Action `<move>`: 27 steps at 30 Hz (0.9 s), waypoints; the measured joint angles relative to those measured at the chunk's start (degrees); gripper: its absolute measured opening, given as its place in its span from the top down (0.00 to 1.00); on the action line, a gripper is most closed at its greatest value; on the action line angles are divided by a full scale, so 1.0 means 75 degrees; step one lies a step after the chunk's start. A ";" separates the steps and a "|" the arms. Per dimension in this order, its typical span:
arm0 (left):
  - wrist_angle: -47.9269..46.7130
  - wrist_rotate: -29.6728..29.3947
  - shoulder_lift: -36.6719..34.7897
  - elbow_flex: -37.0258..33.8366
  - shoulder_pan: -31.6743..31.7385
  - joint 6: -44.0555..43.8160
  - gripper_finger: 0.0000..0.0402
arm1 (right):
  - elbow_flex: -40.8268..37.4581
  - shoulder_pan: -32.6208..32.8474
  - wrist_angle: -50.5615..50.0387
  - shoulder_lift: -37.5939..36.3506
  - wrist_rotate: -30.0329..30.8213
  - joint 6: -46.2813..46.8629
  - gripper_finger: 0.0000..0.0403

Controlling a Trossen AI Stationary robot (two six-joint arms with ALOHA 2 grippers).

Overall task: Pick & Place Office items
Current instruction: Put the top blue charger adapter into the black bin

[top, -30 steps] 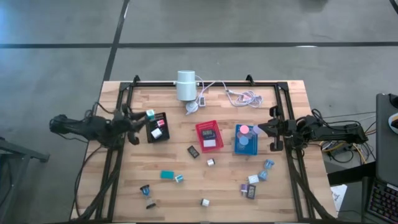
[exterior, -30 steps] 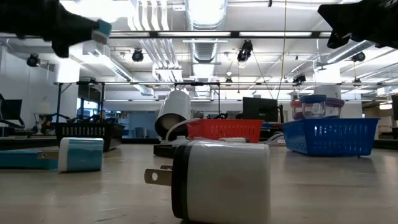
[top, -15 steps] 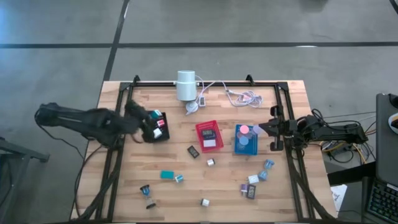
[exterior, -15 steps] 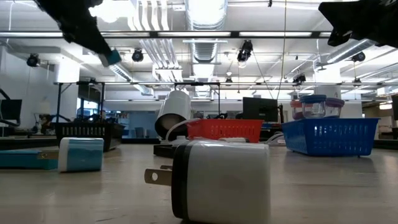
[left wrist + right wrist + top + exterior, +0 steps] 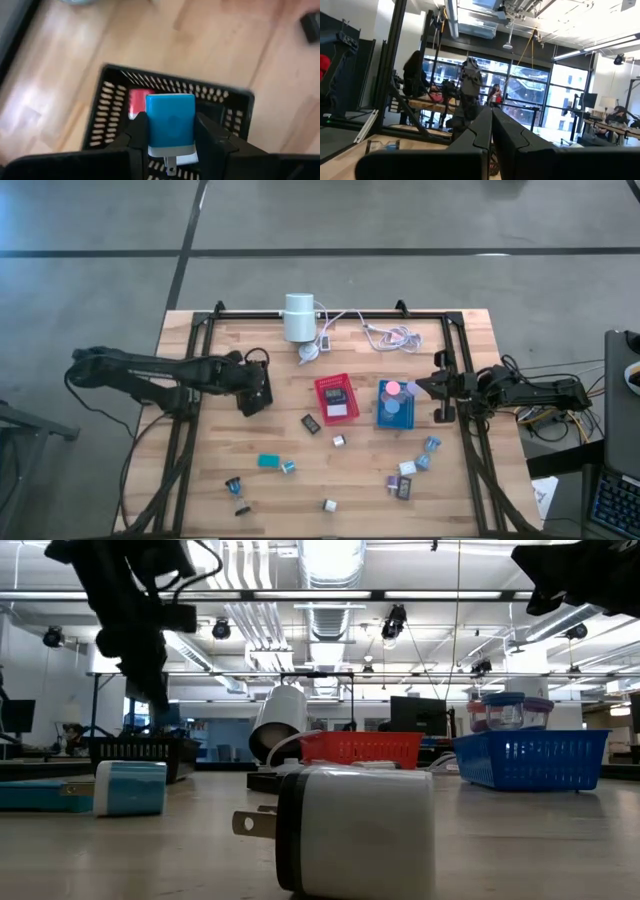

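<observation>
— Office items first: our left gripper [image 5: 170, 145] is clamped on a blue-and-white charger block [image 5: 170, 125], fingers pressed against both its sides, prongs pointing back toward the wrist.

— And where have we got to with it? A second ago we were higher up by the black tray.

— We have come down. In the high view the left gripper [image 5: 255, 385] now sits right over the black tray [image 5: 254, 402], and from the wrist the block hangs above the tray's mesh floor, beside a red-and-white piece [image 5: 136, 101] already lying in it.

— So the carry is done?

— We judge it nearly so. The block is not yet down; the low view shows our arm well above the tray's rim. What remains is to lower and let go.

— The other arm?

— Our right gripper [image 5: 491, 131] waits at the table's right edge, fingers pressed together on nothing.

— And the rest of the items?

— Plenty are loose on the wood: a teal block [image 5: 269, 461], a white block [image 5: 329, 505], and a cluster near the right front. The red tray [image 5: 337, 398] and blue tray [image 5: 398, 404] already hold some.
</observation>
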 joint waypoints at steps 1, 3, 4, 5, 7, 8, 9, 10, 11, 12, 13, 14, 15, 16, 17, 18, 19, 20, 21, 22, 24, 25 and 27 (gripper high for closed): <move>0.0004 0.0122 0.0029 -0.0064 0.0080 0.0075 0.75 | 0.0000 0.0001 0.0000 0.0014 -0.0001 -0.0002 0.98; 0.0065 0.0236 0.0086 -0.0190 0.0248 0.0130 0.75 | 0.0000 0.0000 0.0005 0.0044 0.0000 -0.0001 0.98; 0.0092 0.0298 0.0116 -0.0256 0.0344 0.0141 0.75 | 0.0000 0.0000 0.0003 0.0055 -0.0001 -0.0003 0.98; 0.0097 0.0370 0.0154 -0.0318 0.0448 0.0163 0.75 | 0.0000 0.0000 0.0004 0.0073 0.0000 -0.0003 0.98; 0.0122 0.0415 0.0262 -0.0430 0.0626 0.0215 0.75 | 0.0000 0.0001 0.0016 0.0077 0.0000 -0.0003 0.98; 0.0168 0.0434 0.0308 -0.0485 0.0713 0.0241 0.75 | 0.0000 0.0000 0.0020 0.0077 0.0000 -0.0003 0.98; 0.0226 0.0440 0.0348 -0.0545 0.0794 0.0279 0.75 | 0.0000 0.0003 0.0020 0.0077 0.0000 0.0000 0.98; 0.0338 0.0448 0.0385 -0.0622 0.0865 0.0329 0.75 | 0.0000 0.0000 0.0020 0.0077 0.0000 0.0002 0.98; 0.0454 0.0459 0.0424 -0.0692 0.0923 0.0349 0.75 | 0.0000 0.0000 0.0019 0.0077 0.0000 0.0025 0.98; 0.0583 0.0525 0.0451 -0.0769 0.0990 0.0360 0.75 | 0.0000 0.0000 0.0017 0.0077 0.0000 0.0044 0.98; 0.0676 0.0569 0.0472 -0.0825 0.1047 0.0410 0.75 | 0.0000 0.0000 0.0012 0.0078 0.0000 0.0081 0.98; 0.0785 0.0636 0.0486 -0.0868 0.1095 0.0455 0.75 | 0.0000 0.0000 0.0012 0.0085 0.0000 0.0130 0.98; 0.0858 0.0755 0.0521 -0.0899 0.1142 0.0496 0.75 | 0.0000 0.0000 0.0012 0.0095 0.0000 0.0168 0.98; 0.0862 0.0777 0.0570 -0.0910 0.1160 0.0529 0.75 | 0.0000 0.0000 0.0008 0.0098 -0.0002 0.0184 0.98; 0.0853 0.0802 0.0610 -0.0915 0.1173 0.0536 0.75 | 0.0000 0.0000 0.0006 0.0117 0.0000 0.0184 0.98; 0.0836 0.0818 0.0639 -0.0917 0.1187 0.0551 0.75 | 0.0000 0.0000 0.0009 0.0132 -0.0003 0.0184 0.98; 0.0858 0.0815 0.0677 -0.0915 0.1192 0.0551 0.75 | 0.0000 0.0000 0.0006 0.0138 0.0000 0.0184 0.98; 0.0867 0.0807 0.0711 -0.0909 0.1192 0.0551 0.75 | 0.0000 0.0002 0.0006 0.0141 0.0000 0.0181 0.98; 0.0867 0.0796 0.0745 -0.0906 0.1192 0.0556 0.74 | 0.0000 0.0000 0.0004 0.0141 0.0000 0.0181 0.98; 0.0867 0.0798 0.0773 -0.0903 0.1192 0.0581 0.73 | 0.0000 0.0001 0.0003 0.0141 0.0000 0.0183 0.98; 0.0867 0.0798 0.0809 -0.0903 0.1189 0.0586 0.68 | 0.0000 0.0001 0.0003 0.0141 0.0000 0.0204 0.98; 0.0865 0.0795 0.0813 -0.0903 0.1192 0.0583 0.65 | 0.0000 0.0001 0.0003 0.0141 0.0000 0.0203 0.98; 0.0866 0.0795 0.0803 -0.0903 0.1192 0.0583 0.58 | 0.0000 0.0000 0.0003 0.0141 0.0000 0.0204 0.98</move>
